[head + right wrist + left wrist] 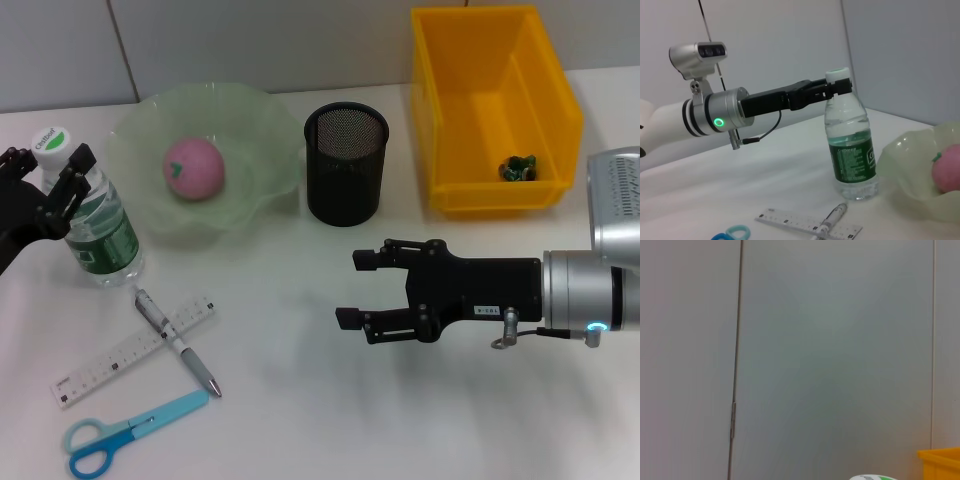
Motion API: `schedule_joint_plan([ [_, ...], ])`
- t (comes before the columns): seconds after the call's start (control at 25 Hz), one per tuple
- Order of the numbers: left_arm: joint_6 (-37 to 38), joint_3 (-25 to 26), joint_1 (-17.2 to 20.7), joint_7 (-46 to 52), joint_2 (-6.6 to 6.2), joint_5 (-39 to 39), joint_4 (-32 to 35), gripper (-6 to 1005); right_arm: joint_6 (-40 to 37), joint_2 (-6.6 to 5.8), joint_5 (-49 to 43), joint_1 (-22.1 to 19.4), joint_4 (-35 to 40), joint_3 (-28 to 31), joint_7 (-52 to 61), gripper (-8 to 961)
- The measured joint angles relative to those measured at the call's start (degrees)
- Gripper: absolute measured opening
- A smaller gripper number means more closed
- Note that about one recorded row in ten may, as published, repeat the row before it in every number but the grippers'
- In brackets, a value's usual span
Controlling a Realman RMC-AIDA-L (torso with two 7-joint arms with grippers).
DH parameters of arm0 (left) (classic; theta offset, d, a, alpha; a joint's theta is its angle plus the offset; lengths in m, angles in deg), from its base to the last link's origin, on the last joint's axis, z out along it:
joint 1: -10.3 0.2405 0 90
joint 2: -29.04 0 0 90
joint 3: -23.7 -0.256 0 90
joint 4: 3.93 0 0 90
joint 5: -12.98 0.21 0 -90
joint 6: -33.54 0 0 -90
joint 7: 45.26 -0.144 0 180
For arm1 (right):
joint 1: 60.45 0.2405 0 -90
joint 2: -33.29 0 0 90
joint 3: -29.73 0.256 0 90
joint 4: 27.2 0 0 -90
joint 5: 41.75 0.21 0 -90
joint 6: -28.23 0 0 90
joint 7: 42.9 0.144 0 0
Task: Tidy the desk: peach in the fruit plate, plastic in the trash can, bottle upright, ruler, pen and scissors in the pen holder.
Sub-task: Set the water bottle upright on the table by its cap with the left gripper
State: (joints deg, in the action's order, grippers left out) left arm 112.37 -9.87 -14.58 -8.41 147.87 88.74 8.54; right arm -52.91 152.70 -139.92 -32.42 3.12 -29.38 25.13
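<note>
The open right gripper (352, 290) hovered mid-desk; the pen (177, 342), crossing the ruler (132, 351), lay leftward. The left gripper (45, 190) clasped the upright bottle (98, 225).

Bottle (98, 225) upright; peach (194, 169) in fruit plate (265, 130); pen (176, 341) crosses ruler (120, 355); scissors (125, 433) nearby

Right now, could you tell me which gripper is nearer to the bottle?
The left. The left gripper is at the bottle's neck, just under the cap; the right gripper hangs open over the desk's middle, far off.
</note>
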Motion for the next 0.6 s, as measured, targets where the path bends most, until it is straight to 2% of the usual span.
schedule_joint_plan([
  [0.16,0.0,0.0,0.0,0.0,-0.04,0.0,0.0,444,0.0,-0.05,0.0,0.0,0.0,0.1,0.1,816],
  [0.6,0.0,0.3,0.0,0.0,-0.08,0.0,0.0,525,0.0,-0.06,0.0,0.0,0.0,0.2,0.1,817],
])
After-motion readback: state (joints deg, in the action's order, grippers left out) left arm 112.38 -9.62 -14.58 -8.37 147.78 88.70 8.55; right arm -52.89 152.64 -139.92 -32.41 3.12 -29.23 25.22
